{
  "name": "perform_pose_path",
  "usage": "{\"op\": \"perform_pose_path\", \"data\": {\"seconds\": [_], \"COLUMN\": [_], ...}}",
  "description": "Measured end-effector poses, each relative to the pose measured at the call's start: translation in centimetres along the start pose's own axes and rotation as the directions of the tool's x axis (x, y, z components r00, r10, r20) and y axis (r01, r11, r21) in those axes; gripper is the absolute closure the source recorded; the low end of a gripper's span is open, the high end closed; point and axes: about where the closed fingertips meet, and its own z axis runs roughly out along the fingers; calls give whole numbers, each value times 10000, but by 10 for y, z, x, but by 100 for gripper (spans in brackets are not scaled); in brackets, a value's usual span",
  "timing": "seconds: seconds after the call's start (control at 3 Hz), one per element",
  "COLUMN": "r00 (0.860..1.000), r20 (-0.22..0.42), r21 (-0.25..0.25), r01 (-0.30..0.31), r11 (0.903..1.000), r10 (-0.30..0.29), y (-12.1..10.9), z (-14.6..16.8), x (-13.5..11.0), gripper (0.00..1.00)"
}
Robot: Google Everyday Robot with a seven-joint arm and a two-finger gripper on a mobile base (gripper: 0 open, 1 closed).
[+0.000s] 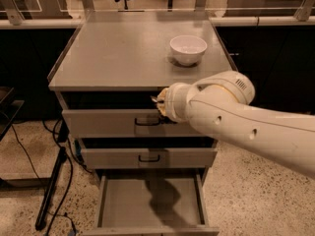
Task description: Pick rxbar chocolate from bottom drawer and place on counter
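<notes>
Gripper (158, 102) at top drawer (106, 123) front, grasp state indiscernible; bottom drawer (125, 205) pulled out below.

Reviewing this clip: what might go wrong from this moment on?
1. The gripper sits close to the top drawer front, just under the counter edge; rising straight up might clip that edge.
2. The white bowl stands near that side of the counter; a placement there might bump it.
3. No rxbar chocolate shows on the bottom drawer floor, so the gripper may carry nothing.
</notes>
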Motion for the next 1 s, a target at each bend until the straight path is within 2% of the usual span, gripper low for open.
{"op": "perform_pose_path", "data": {"seconds": [0.33, 0.67, 1.0], "r00": [9976, 9956, 9939], "r20": [-398, -501, -223], "r21": [884, 991, 1424], "r01": [606, 840, 1103], "r11": [9942, 9915, 9837], "r10": [-573, -793, -1082], "y": [-37, -41, -93], "z": [-30, -32, -34], "x": [-6, -6, -16], "gripper": [100, 100, 100]}}
